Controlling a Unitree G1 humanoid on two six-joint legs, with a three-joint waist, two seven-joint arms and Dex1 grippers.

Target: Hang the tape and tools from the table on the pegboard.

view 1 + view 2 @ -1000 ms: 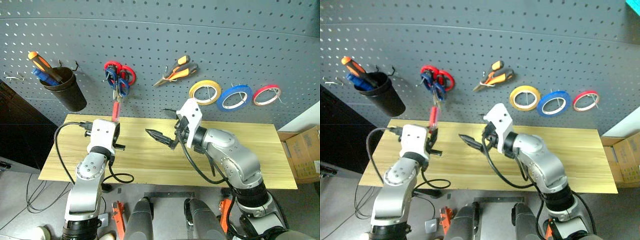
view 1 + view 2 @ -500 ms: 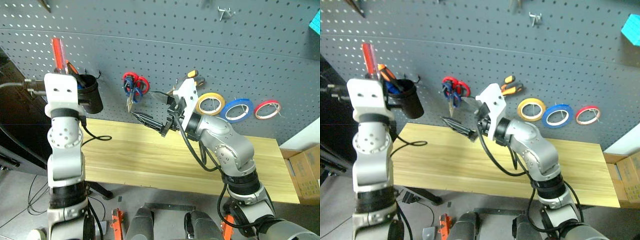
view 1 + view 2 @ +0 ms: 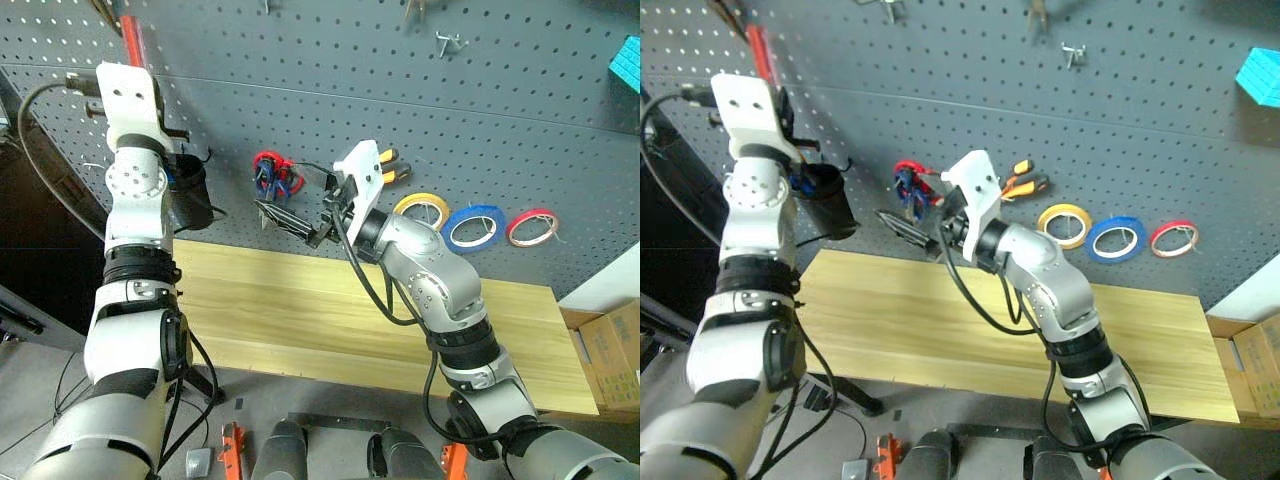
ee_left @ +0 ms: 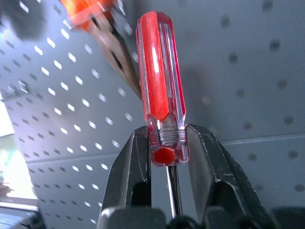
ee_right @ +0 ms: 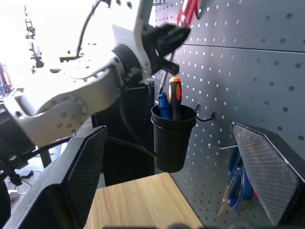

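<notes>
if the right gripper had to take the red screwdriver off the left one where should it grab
Probably the upper part of the red screwdriver handle, approached from the side. The left gripper already clamps the handle's base, shaft toward its wrist, so only the long stretch above its fingers is free.

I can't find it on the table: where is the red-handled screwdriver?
The left gripper holds the red-handled screwdriver raised against the pegboard, above the black cup, at the left of the head views.

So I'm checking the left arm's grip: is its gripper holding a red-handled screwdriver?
Yes, the left gripper is shut on the red screwdriver, its two black fingers clamping the base of the handle.
</notes>
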